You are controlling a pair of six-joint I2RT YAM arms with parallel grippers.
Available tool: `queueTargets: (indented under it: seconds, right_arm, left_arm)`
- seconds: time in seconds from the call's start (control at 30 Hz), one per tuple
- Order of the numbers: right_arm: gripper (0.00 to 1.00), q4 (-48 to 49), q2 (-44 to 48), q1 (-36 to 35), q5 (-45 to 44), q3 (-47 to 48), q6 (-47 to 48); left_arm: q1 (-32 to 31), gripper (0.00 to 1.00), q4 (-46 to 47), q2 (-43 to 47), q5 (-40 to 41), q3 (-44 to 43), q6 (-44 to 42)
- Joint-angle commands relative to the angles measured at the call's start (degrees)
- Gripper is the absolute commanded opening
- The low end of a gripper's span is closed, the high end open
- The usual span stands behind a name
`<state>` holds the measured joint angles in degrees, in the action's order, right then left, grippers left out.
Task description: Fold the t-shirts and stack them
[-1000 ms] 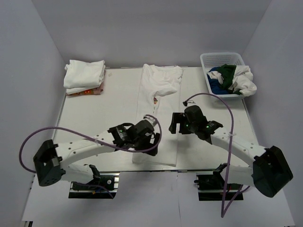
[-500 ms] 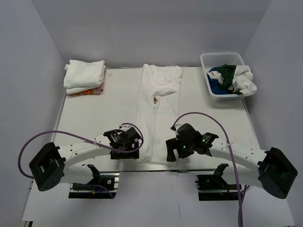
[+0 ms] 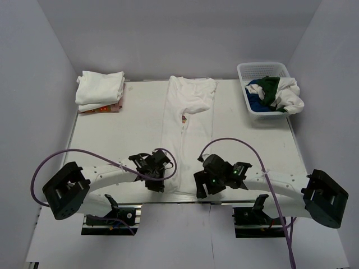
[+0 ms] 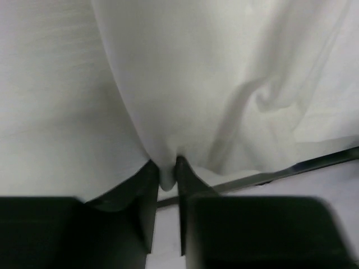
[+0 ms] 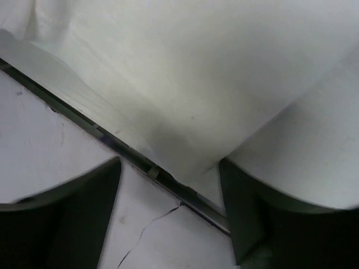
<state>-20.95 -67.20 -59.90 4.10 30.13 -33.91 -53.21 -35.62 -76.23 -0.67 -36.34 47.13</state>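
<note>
A white t-shirt (image 3: 182, 129) lies folded lengthwise into a long strip down the middle of the table, collar end far, hem near. My left gripper (image 3: 159, 182) sits at the hem's near-left corner. In the left wrist view it (image 4: 166, 167) is shut on a pinch of the white cloth (image 4: 213, 84). At the hem's near-right corner, my right gripper (image 3: 201, 188) is open. Its fingers (image 5: 241, 207) stand wide apart in the right wrist view, with the cloth's corner (image 5: 190, 162) between them and the right finger against the cloth.
A stack of folded white t-shirts (image 3: 101, 89) rests at the back left. The white lattice basket (image 3: 249, 101) at the back right holds blue, dark green and white shirts (image 3: 275, 92). The table's near edge (image 5: 84, 120) runs just under both grippers.
Both arms have drawn back from mid-table to the hem at the near edge. The left gripper has closed on the cloth. The right jaws have narrowed somewhat.
</note>
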Motion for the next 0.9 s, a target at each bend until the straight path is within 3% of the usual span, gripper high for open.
queueTargets:
  seconds: [0.0, 0.03, 0.07, 0.1, 0.17, 0.2, 0.53, 0.73, 0.87]
  right_arm:
    - [0.64, 0.9, -2.2, -0.9, -2.6, -1.3, -2.0]
    - [0.57, 1.3, -2.6, -1.0, -2.4, -1.0, -2.0]
    - [0.51, 1.1, -2.7, -0.8, -2.5, -0.8, -1.9]
    - [0.36, 0.8, -2.8, -0.9, -2.6, -0.5, -1.7]
    - [0.20, 0.2, -2.2, -1.5, -3.6, -0.3, -2.2]
    - [0.00, 0.2, -2.0, -1.4, -6.2, -0.3, -2.6]
    - [0.00, -1.0, 3.6, -1.0, -20.0, 4.1, -3.9]
    - [0.00, 1.0, -1.0, 1.1, -32.3, 10.5, -4.1]
    - [0.00, 4.8, -5.6, 5.2, -38.3, 15.6, -1.5]
  left_arm:
    - [0.0, 0.22, 2.8, -2.9, -2.0, 2.2, -1.9]
    - [0.0, 0.18, 2.3, -2.9, -2.0, 1.7, -2.4]
    - [0.0, 0.07, 1.3, -2.9, -2.7, 1.7, -2.4]
    - [0.0, 0.04, 0.8, -2.9, -2.7, 0.8, -2.4]
    - [0.0, 0.00, -0.4, -2.4, -3.5, -0.3, -2.9]
    - [0.0, 0.00, -0.4, -1.7, -3.5, -0.3, -3.4]
    - [0.0, 0.00, -4.9, 1.5, 4.3, -12.5, -5.2]
    - [3.0, 0.00, -5.5, -5.8, 18.7, -21.8, -5.8]
    - [6.4, 0.00, -4.8, -15.1, 23.8, -31.0, -7.4]
